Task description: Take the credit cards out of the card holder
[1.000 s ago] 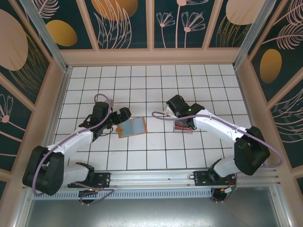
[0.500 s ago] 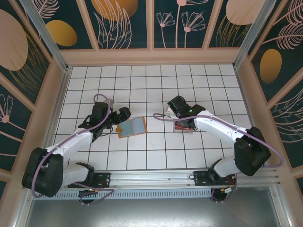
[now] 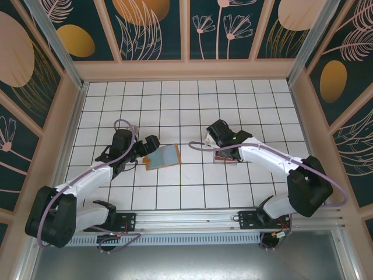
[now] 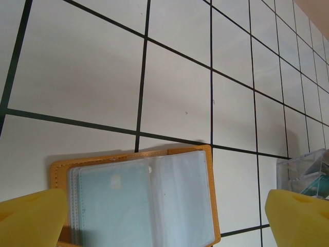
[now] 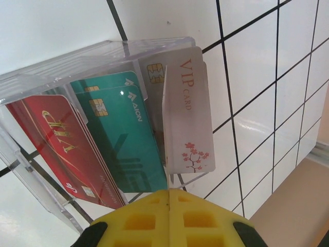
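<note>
Hovering wide open, empty, left gripper [image 4: 164, 208] straddles the card holder [image 3: 163, 157] just ahead, long axis crosswise; right gripper [image 5: 168, 198] is closed, farther off at the box [image 5: 103, 56].

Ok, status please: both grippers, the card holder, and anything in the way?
Left gripper open, at the card holder. Right gripper shut, over the clear box. Holder lies open, pockets look empty; cards stand in the box. Nothing blocks.

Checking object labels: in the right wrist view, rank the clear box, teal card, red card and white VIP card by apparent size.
1. clear box
2. teal card and red card, too alike to rank
3. white VIP card, narrowest
</note>
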Controlling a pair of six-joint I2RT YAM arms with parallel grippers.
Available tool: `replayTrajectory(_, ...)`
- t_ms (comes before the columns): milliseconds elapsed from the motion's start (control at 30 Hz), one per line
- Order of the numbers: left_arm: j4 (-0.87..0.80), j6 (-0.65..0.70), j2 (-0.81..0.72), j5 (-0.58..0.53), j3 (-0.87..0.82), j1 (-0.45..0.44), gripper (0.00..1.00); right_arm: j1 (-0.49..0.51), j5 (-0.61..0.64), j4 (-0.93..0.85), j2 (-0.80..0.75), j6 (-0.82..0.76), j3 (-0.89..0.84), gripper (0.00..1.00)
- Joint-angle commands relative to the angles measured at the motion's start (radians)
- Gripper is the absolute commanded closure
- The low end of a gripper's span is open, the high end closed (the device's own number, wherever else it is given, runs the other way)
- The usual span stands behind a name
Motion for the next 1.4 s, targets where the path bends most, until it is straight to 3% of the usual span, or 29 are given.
replayTrajectory(0,0.013,-0.005,-0.023,-0.01,-0.013,0.003,0.01,0.008,-0.012,0.004,0.022,-0.004,0.022,0.99)
replayTrajectory(133,0.013,-0.005,-0.026,-0.009,-0.014,0.003,0.02,0.008,0.007,0.024,0.034,-0.004,0.023,0.94)
replayTrajectory(200,0.011,-0.005,-0.029,-0.009,-0.014,0.004,0.02,0.004,0.03,0.043,0.037,0.009,0.026,0.72)
replayTrajectory(233,0.012,-0.005,-0.029,-0.009,-0.014,0.004,0.01,-0.002,0.036,0.044,0.038,0.014,0.028,0.69)
replayTrajectory(567,0.007,-0.004,-0.029,-0.01,-0.01,0.004,0.01,-0.047,0.106,0.14,0.061,0.05,0.034,0.61)
replayTrajectory(800,-0.001,-0.001,-0.024,-0.013,-0.005,0.004,0.01,-0.066,0.062,0.144,0.046,0.169,0.111,0.61)
replayTrajectory(1033,-0.036,-0.016,-0.014,-0.019,0.001,0.004,0.04,-0.033,-0.194,0.132,0.039,0.516,0.246,0.67)
replayTrajectory(1233,-0.076,-0.035,0.006,0.014,0.003,0.003,0.13,0.029,-0.386,0.198,0.076,0.825,0.274,0.79)
replayTrajectory(1367,-0.095,-0.038,0.034,0.037,0.013,0.003,0.19,0.063,-0.515,0.249,0.128,0.968,0.253,0.95)
